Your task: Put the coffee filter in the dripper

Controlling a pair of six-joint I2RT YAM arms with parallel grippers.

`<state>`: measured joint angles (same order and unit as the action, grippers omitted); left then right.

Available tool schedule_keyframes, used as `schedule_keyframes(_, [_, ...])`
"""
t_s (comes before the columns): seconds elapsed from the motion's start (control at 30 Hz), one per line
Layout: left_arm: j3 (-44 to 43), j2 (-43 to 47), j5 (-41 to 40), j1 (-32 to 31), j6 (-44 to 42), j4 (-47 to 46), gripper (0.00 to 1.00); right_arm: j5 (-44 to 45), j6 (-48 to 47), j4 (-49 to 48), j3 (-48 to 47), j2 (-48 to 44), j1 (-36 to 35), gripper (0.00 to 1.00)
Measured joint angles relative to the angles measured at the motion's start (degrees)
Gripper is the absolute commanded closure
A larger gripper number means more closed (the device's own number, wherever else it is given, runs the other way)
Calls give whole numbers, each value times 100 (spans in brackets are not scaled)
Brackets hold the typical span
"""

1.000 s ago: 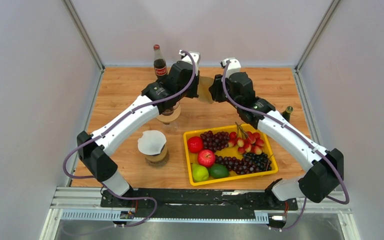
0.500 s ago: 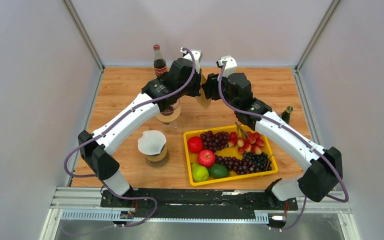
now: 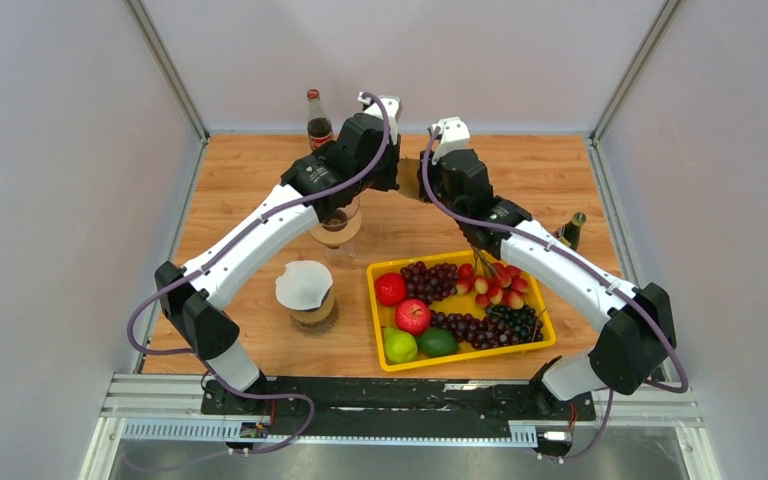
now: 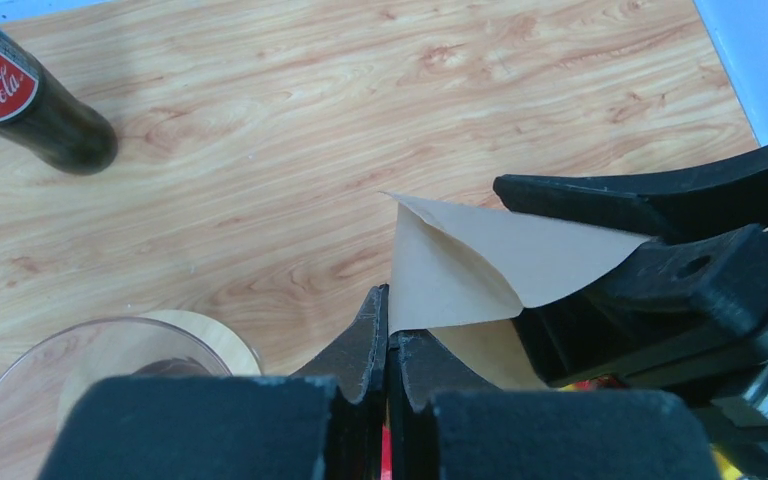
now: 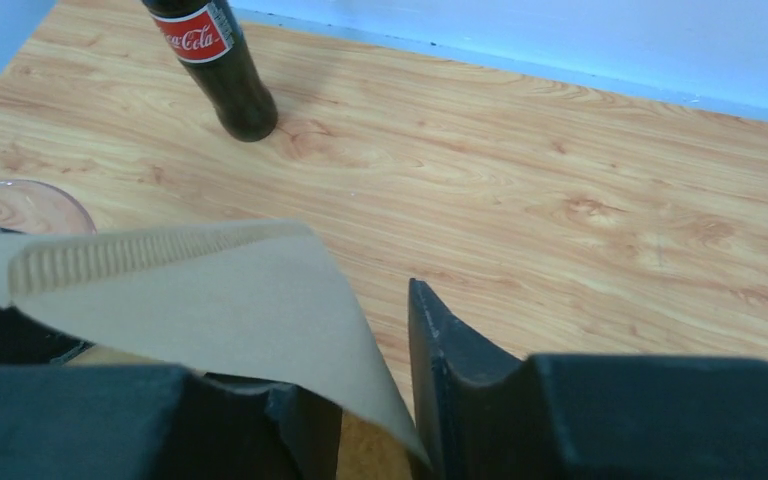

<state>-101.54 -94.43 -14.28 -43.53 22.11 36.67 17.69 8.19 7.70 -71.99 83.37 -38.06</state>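
A brown paper coffee filter [image 4: 460, 270] hangs in the air above the back of the table, pinched at one edge by my left gripper [image 4: 388, 300], which is shut on it. My right gripper [image 5: 370, 350] faces it from the other side with its fingers apart. One layer of the filter [image 5: 200, 300] drapes over its left finger and dips into the gap. From above, both grippers meet at the filter [image 3: 409, 188]. The glass dripper [image 3: 338, 224] with a wooden collar stands below the left wrist, seen also in the left wrist view [image 4: 90, 370].
A cola bottle [image 3: 318, 124] stands at the back left. A glass vessel topped with a white filter [image 3: 305, 288] sits near the front. A yellow tray [image 3: 545, 325] of fruit lies right of it, with a small dark bottle [image 3: 573, 228] beyond.
My right gripper has barely moved, still close against the left gripper, and its jaws are still around the filter's loose layer. The left gripper keeps its pinch and has barely moved.
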Motion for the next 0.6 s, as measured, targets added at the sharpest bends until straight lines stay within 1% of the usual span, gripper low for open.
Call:
schedule_keyframes(0.07, [-4, 0, -2, 0, -37, 28, 100, 87, -22, 22, 0, 0, 0, 77])
schedule_keyframes(0.13, [-4, -2, 0, 0, -81, 83, 100, 146, -35, 17, 0, 0, -4, 78])
schedule_keyframes(0.4, [-4, -4, -90, 0, -308, 254, 100, 278, -26, 85, -9, -20, -50, 77])
schedule_keyframes(0.53, [-4, -4, -122, -28, -389, 306, 100, 247, 9, 282, -74, -22, -55, 72])
schedule_keyframes(0.6, [-4, -4, -157, -31, -433, 341, 100, 116, -9, 389, -114, -22, -48, 67])
